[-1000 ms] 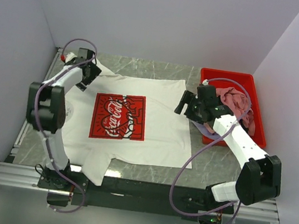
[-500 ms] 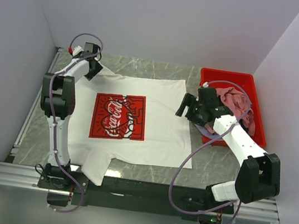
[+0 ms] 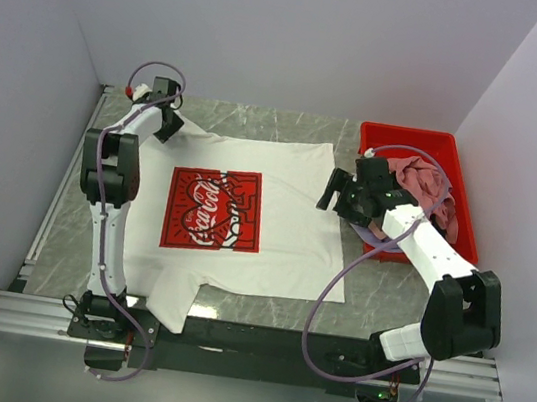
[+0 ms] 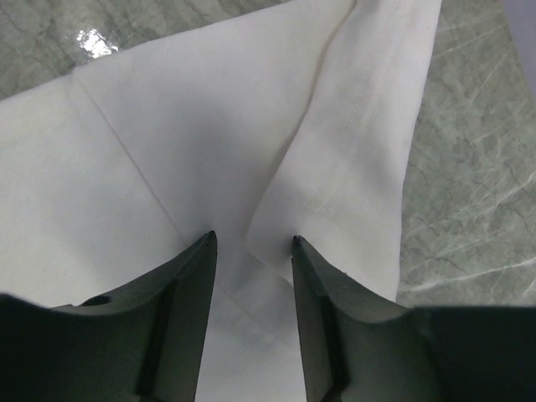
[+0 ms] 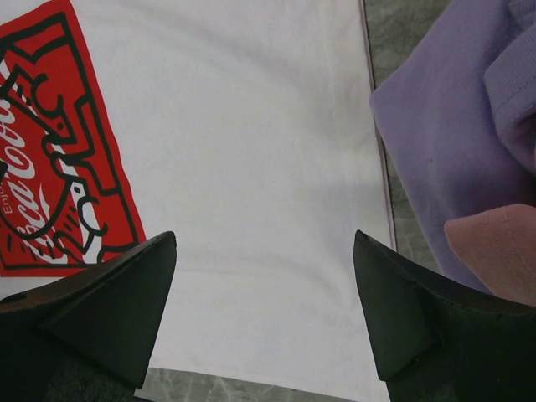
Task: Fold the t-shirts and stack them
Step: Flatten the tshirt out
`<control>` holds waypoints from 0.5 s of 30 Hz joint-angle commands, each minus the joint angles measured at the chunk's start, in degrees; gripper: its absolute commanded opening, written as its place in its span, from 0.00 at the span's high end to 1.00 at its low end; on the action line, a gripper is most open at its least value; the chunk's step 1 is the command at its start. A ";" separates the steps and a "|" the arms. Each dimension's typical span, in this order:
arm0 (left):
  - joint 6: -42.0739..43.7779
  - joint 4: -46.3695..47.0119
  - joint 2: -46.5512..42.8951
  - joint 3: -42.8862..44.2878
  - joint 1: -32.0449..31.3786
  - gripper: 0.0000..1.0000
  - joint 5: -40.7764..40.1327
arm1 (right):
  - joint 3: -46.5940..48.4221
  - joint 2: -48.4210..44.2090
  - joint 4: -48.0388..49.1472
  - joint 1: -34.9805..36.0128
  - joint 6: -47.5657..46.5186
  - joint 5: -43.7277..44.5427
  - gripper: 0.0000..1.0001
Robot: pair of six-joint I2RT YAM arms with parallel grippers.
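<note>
A white tee (image 3: 285,224) lies spread flat on the grey marbled table (image 3: 260,119), filling the middle of the top view. Its red square print (image 3: 214,210) faces up, a little left of centre. One sleeve hangs over the table's near edge at lower left. The other sleeve (image 4: 368,151) reaches toward the upper left corner.

The left arm (image 3: 117,168) stretches up the left side of the top view, and its jaws sit at that upper-left sleeve. In the left wrist view the left jaws are drawn in to a narrow gap. A raised fold of white cloth runs into that gap, with creases meeting there, and the jaws are still closing over the tee where sleeve joins body.

The right arm (image 3: 424,244) comes in from the lower right and ends at the tee's right edge, just left of the red bin (image 3: 409,139). In the right wrist view the right jaws stand wide apart above the cloth, with nothing between them. The print shows at the left of that view.

The bin sits at the upper right of the table. A crumpled pink tee (image 3: 423,179) lies in it. A lavender tee (image 5: 452,109) lies just right of the white tee's edge, with the pink one overlapping it at lower right of the right wrist view.
</note>
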 commanded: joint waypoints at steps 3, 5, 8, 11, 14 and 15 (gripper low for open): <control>0.80 1.56 2.12 2.84 0.14 0.63 2.91 | 0.30 0.82 0.87 -0.51 -0.56 1.42 0.08; 0.54 2.35 2.38 3.19 0.14 0.67 3.70 | 0.39 1.08 0.87 -0.60 -0.65 1.51 0.08; 0.36 2.35 2.39 3.63 0.14 0.77 3.53 | 0.48 1.70 0.69 -0.51 -0.82 1.16 0.08; -0.25 2.97 1.42 2.76 0.05 0.96 2.40 | 0.65 2.31 0.87 -0.51 -1.00 0.81 0.08; -0.43 3.93 -0.07 1.44 -0.39 1.00 1.16 | 1.09 3.45 1.05 -0.60 -1.26 0.54 0.09; -0.43 3.93 -0.60 1.44 -0.56 1.00 0.55 | 1.27 4.06 0.87 -0.51 -1.35 0.37 0.09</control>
